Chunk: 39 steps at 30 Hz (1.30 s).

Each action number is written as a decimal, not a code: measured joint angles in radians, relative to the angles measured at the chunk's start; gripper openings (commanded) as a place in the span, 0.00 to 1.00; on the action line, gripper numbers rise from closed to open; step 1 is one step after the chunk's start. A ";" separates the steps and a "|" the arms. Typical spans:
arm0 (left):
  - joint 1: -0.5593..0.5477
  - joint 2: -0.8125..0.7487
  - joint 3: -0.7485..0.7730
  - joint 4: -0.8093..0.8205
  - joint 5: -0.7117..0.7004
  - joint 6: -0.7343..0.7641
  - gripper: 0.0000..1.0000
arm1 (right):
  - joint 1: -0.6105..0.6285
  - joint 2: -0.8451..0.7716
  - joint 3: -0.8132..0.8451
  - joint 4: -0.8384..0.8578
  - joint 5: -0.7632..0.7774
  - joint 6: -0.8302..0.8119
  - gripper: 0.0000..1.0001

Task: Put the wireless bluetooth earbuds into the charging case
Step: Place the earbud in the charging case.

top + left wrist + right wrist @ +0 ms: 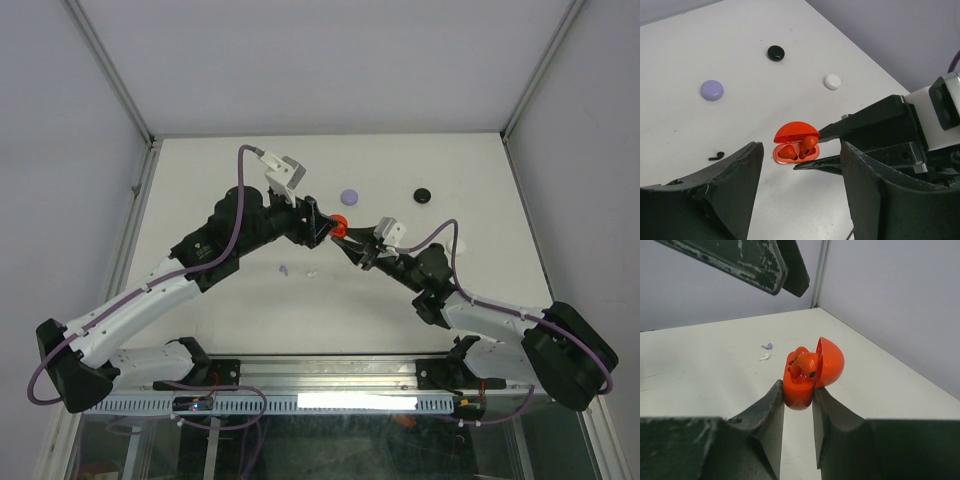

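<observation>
Tense little spot here. Pinching the open red charging case by its base with the right hand, fingers shut tight on it. Dead centre of both wrist views, held well clear of the bench. Hovering over it with the left hand, fingers spread wide, clamped on nothing.

Plenty to go wrong. Pressing down off-centre with the left hand risks tipping the case out of that narrow pinch or twisting it sideways. Shutting the lid over a bud standing proud risks jamming the hinge or flicking the bud out across the bench. Squeezing harder on such a smooth, rounded shell risks squirting it free. Spotting loose ones too: a lilac earbud and a white earbud close together beyond the case, left of centre in the right wrist view. Also a black earbud at the left of the left wrist view. Easy to scatter with one careless sweep.

Now the buds in play. Looking at two red earbuds side by side in the lower half of the case, glossy, curved, tiny under the domed lid. From the right wrist, appearing to poke above the rim rather than lie flush; cannot tell about full seating. Small and slick, so probably fiddly to nudge home.
</observation>
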 measured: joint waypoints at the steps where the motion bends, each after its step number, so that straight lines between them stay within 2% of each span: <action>1: 0.000 0.002 0.000 -0.001 0.000 -0.003 0.67 | 0.000 0.001 0.003 -0.003 0.000 0.000 0.00; 14: -0.048 0.123 0.002 -0.045 -0.149 -0.015 0.68 | 0.000 0.008 0.008 -0.011 0.001 0.005 0.00; 23: -0.053 0.125 0.004 -0.046 -0.206 -0.031 0.69 | -0.002 0.011 0.009 -0.015 0.001 0.005 0.00; 29: -0.053 0.078 0.004 -0.047 -0.184 -0.039 0.72 | -0.002 0.011 0.009 -0.015 0.001 0.005 0.00; 39: -0.034 0.022 0.004 -0.046 -0.107 -0.045 0.70 | -0.002 0.011 0.009 -0.015 -0.003 0.005 0.00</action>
